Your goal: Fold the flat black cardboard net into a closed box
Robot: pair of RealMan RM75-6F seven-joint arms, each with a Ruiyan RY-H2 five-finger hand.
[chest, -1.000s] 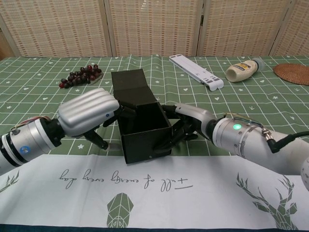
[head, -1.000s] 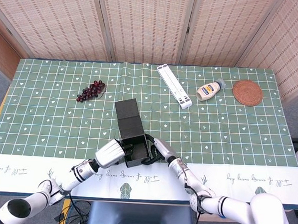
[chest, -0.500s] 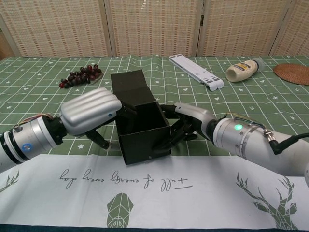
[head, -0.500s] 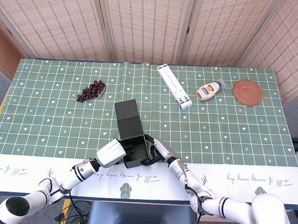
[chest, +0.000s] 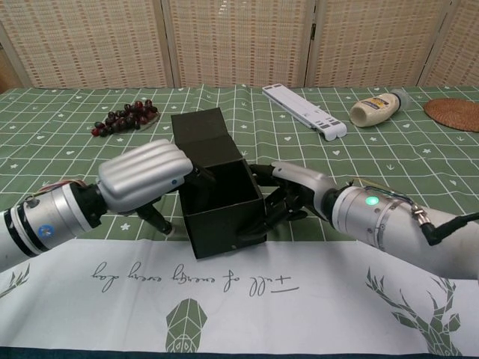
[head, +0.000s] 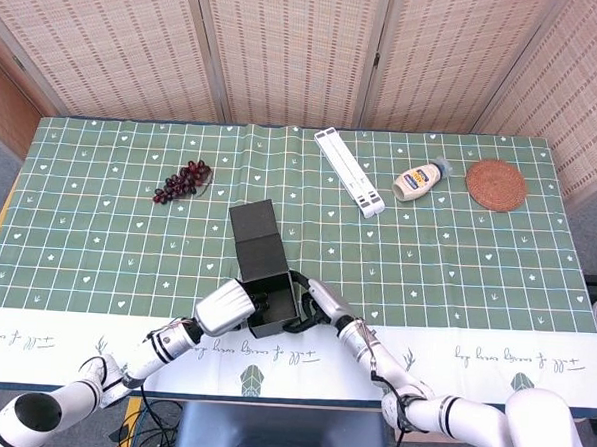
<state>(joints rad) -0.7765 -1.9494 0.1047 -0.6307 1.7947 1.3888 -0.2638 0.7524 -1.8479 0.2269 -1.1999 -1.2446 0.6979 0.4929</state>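
Note:
A black cardboard box (head: pixel 270 302) (chest: pixel 223 213) stands open-topped near the table's front edge, its lid flaps (head: pixel 256 233) (chest: pixel 202 136) lying back behind it. My left hand (head: pixel 226 306) (chest: pixel 147 175) is curled over the box's left wall, with fingers reaching over the rim into the box. Against the box's right wall presses my right hand (head: pixel 316 303) (chest: pixel 293 194), its dark fingers on the side and the front corner. Both hands hold the box between them.
A bunch of dark grapes (head: pixel 184 180) (chest: pixel 123 117) lies at the back left. A white folded stand (head: pixel 349 171) (chest: pixel 305 110), a mayonnaise bottle (head: pixel 419 180) (chest: pixel 380 107) and a woven coaster (head: pixel 496 184) (chest: pixel 455 112) sit at the back right.
The box and both hands have shifted slightly toward the front edge of the table. The grip on the two side walls looks the same.

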